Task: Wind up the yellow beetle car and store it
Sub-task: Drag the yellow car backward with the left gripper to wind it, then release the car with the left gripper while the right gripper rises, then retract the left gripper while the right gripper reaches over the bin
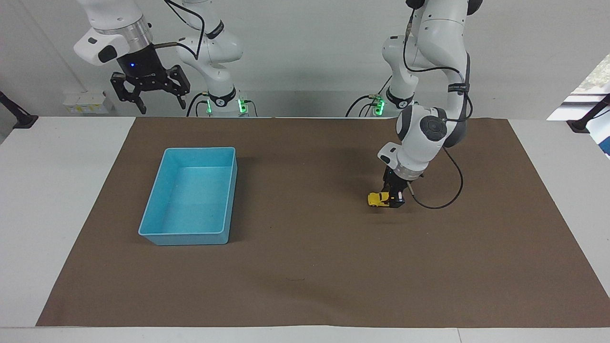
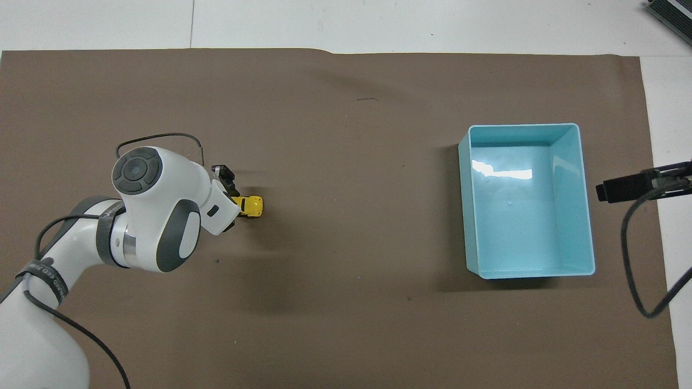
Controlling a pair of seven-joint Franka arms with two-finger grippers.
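The yellow beetle car [image 1: 376, 199] is low on the brown mat [image 1: 305, 267], toward the left arm's end of the table. My left gripper [image 1: 394, 200] is shut on one end of the car, and the other end sticks out toward the bin. In the overhead view the car [image 2: 252, 206] shows just past the left gripper [image 2: 233, 201], whose wrist covers part of it. The light blue bin [image 1: 183, 234] stands empty toward the right arm's end. My right gripper [image 1: 161, 105] is open and empty, waiting raised by the mat's edge beside the bin [image 2: 527, 274].
The brown mat [image 2: 346, 335] covers most of the white table [image 1: 57, 190]. A black cable [image 1: 448, 202] loops from the left wrist close above the mat. The right gripper [image 2: 621, 186] and its cable hang over the mat's edge beside the bin.
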